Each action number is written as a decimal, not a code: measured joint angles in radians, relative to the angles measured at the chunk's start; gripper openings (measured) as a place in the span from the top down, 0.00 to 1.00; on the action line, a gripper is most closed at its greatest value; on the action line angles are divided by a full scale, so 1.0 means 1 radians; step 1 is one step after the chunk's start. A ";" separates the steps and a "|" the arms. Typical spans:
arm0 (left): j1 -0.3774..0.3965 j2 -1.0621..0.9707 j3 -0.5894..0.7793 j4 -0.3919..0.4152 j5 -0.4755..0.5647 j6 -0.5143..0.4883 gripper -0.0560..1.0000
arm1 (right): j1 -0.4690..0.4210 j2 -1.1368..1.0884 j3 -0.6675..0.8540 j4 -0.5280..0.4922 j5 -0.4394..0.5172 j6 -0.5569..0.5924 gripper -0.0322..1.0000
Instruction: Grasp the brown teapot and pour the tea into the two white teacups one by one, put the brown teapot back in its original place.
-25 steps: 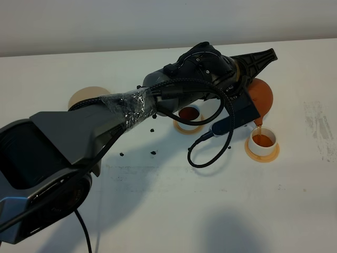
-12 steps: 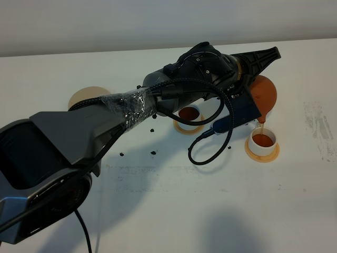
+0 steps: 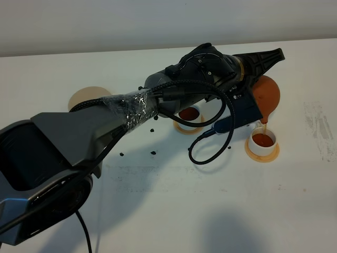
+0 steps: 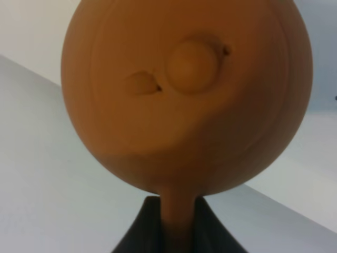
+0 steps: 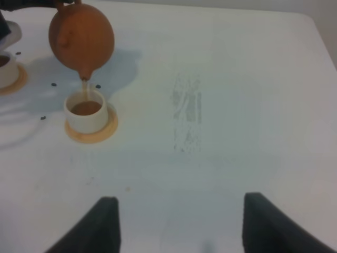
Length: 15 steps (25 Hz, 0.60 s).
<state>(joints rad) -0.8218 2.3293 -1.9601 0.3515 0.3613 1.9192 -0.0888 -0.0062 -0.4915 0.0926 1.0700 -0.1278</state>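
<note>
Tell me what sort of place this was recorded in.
Most likely a robot lab test bench, not a kitchen or tearoom. It shows a bare, scuffed white table against a plain wall. A robot arm tips a brown teapot over a white teacup on a coaster.

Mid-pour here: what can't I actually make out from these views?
Left tool on the teapot: arm hides it from above; wrist view blurred, cut off.
Cup under the arm: arm and cable cover part; right wrist view crops it.
Beige coaster: partly behind the arm.
Fill level of the cup under the spout: too small.
</note>
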 joint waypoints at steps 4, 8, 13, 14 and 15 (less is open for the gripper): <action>-0.001 0.000 0.000 0.000 -0.008 0.003 0.86 | 0.000 0.000 0.000 0.000 0.000 0.000 0.47; -0.002 0.000 0.000 0.000 -0.008 0.014 0.86 | 0.000 0.000 0.000 0.000 0.000 0.000 0.47; -0.002 0.000 0.000 0.000 -0.010 0.023 0.86 | 0.000 0.000 0.000 0.000 0.000 0.000 0.47; -0.002 0.000 0.000 0.000 -0.011 0.023 0.86 | 0.000 0.000 0.000 0.000 0.000 0.000 0.47; -0.002 0.000 0.000 0.000 -0.012 0.025 0.86 | 0.000 0.000 0.000 0.000 0.000 0.000 0.47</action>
<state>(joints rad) -0.8236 2.3293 -1.9601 0.3515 0.3491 1.9437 -0.0888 -0.0062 -0.4915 0.0926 1.0700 -0.1278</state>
